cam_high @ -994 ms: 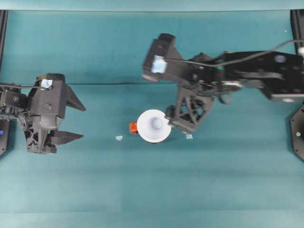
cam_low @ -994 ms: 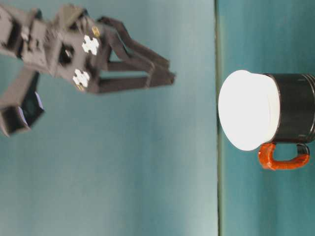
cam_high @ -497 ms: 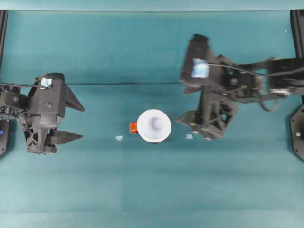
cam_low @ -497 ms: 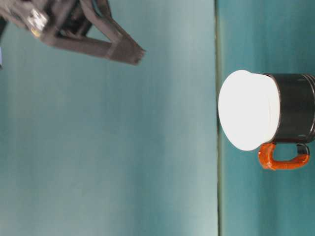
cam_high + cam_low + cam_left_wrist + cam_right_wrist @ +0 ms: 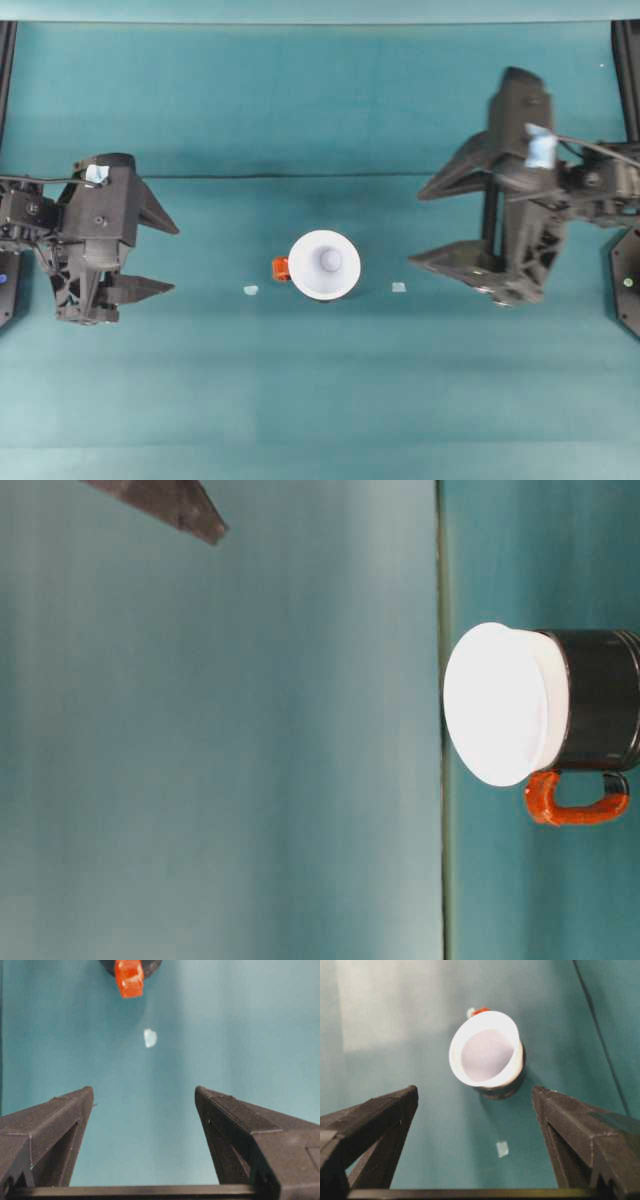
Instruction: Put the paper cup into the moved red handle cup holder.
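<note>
The white paper cup point(image 5: 324, 264) sits upright inside the black red handle cup holder point(image 5: 600, 700) at the table's middle, its rim point(image 5: 486, 1055) wider than the holder. The orange-red handle point(image 5: 281, 268) points left toward my left gripper point(image 5: 160, 255), which stands open well to the left with nothing in it. In the left wrist view the handle point(image 5: 129, 977) lies far ahead of the open fingers point(image 5: 55, 1125). My right gripper point(image 5: 428, 225) is open and empty, off to the right of the cup. One finger tip point(image 5: 190, 508) shows high above the table.
Two small pale scraps lie on the teal cloth, one point(image 5: 250, 290) left of the holder and one point(image 5: 398, 288) right of it. A dark seam point(image 5: 300, 177) runs across the cloth behind the cup. Black frame posts stand at the far corners.
My right gripper has drawn back to the right, away from the cup, and has risen. The cup stays seated in the holder. The left arm has not moved.
</note>
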Available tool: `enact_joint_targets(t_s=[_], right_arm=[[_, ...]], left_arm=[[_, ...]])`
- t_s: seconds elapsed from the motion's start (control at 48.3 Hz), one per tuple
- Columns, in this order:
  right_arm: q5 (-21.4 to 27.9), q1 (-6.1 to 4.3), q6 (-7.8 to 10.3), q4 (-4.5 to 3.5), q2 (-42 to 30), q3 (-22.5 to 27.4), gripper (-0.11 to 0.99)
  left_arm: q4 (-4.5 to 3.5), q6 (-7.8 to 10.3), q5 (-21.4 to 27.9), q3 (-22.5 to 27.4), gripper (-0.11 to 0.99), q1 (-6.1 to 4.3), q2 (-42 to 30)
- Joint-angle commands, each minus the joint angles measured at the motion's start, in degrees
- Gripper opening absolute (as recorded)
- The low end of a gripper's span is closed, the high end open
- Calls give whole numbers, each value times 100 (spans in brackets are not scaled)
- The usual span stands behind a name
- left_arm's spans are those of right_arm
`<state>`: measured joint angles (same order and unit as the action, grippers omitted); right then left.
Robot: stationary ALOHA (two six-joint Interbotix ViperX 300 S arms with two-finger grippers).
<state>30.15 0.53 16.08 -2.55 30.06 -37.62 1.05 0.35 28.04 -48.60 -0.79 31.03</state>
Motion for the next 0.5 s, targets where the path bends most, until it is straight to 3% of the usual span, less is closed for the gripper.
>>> enact_joint_targets(t_s=[0.0,0.476], right_arm=[[-88,35,-79,-9,466,18,85],[-185,62,-70,-18,475,-97,85]], left_arm=[[18,18,-26,88,89,0,44],[18,18,-26,70,89,0,44]])
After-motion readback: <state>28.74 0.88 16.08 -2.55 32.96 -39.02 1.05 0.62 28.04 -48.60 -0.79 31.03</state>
